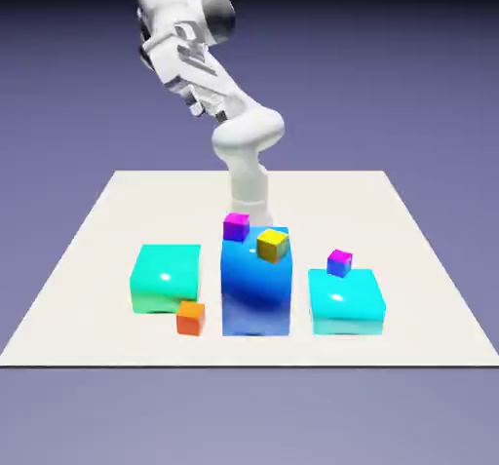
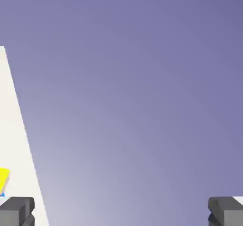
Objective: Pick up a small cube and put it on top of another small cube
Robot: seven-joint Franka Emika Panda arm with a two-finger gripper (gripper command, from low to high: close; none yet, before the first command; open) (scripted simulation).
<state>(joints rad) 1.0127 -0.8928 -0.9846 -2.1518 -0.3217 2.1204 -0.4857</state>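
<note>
Resting untouched, small cube [image 1: 191, 318] lies outside hand view.

yellow cube [image 2: 3, 178]: cut by hand view edge | fingers [image 2: 17, 211]: perhaps half-cropped

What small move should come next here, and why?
Probably swing the tool down toward the orange cube. It is open and empty, aimed mostly past the table edge at backdrop, while the cube sits untouched on the table beside the cyan block.
</note>
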